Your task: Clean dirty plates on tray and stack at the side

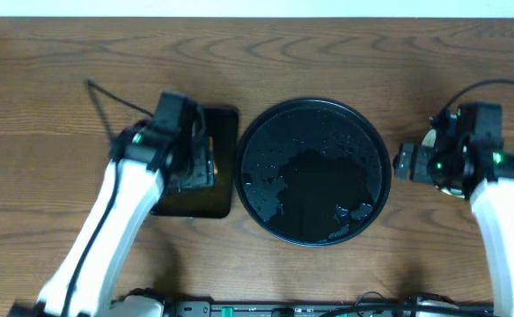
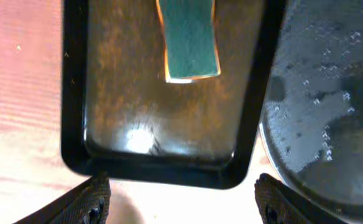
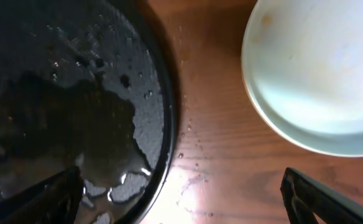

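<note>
The round black tray (image 1: pixel 313 170) sits mid-table, wet with puddles and holding no plate. It also shows in the left wrist view (image 2: pixel 330 99) and the right wrist view (image 3: pixel 76 93). A pale mint-blue plate (image 3: pixel 318 68) lies on the wood right of the tray, mostly hidden under my right arm in the overhead view (image 1: pixel 451 187); any plates beneath it are hidden. My right gripper (image 3: pixel 181 199) is open and empty, straddling the tray's right rim. My left gripper (image 2: pixel 181 199) is open and empty at the near edge of the rectangular tray.
A small rectangular black tray (image 2: pixel 163 93) lies left of the round tray, with a green sponge (image 2: pixel 188 40) lying in it. It also shows in the overhead view (image 1: pixel 195 201). My left arm's black cable (image 1: pixel 107 97) loops above the wood at the left.
</note>
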Controlling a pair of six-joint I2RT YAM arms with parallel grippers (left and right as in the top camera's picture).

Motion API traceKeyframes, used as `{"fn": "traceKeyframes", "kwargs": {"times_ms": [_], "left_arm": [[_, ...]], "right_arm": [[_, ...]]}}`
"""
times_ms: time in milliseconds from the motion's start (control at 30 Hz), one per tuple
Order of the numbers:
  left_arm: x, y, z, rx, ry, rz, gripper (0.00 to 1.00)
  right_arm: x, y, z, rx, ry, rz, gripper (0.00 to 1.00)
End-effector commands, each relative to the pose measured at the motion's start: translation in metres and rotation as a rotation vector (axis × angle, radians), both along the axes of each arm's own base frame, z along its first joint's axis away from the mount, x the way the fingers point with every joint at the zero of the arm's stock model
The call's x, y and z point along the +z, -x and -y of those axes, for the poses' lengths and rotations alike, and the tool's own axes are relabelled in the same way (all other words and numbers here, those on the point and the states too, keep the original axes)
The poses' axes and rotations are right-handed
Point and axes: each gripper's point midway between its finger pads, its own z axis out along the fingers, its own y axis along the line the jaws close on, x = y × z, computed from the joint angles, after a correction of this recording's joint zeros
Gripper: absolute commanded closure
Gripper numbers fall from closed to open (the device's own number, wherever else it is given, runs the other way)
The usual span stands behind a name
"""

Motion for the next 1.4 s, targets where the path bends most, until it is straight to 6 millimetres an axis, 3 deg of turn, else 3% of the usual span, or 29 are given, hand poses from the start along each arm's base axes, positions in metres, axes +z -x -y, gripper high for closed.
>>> {"fn": "traceKeyframes", "kwargs": {"times_ms": [0,167,400,1367], "left_arm": [[0.011,0.013,-0.005,-0.007,0.021,0.128,0.25],[0.038,0.026,-0.008,-0.004,0.077,0.355,0.25],[0.066,0.039,-0.012,-0.002,0.109,0.492,0.25],[0.067,0.039,-0.012,-0.002,0.11,0.493,0.25]], "right_arm": [[0.006,0.017,-0.004,0.012,0.024,0.079,0.01],[0.028,0.039,-0.007,0.025,0.051,0.237,0.01],[0.058,0.058,-0.008,0.023,0.066,0.371,0.01],[0.065,0.065,-0.006,0.032,0.109,0.41,0.01]]}}
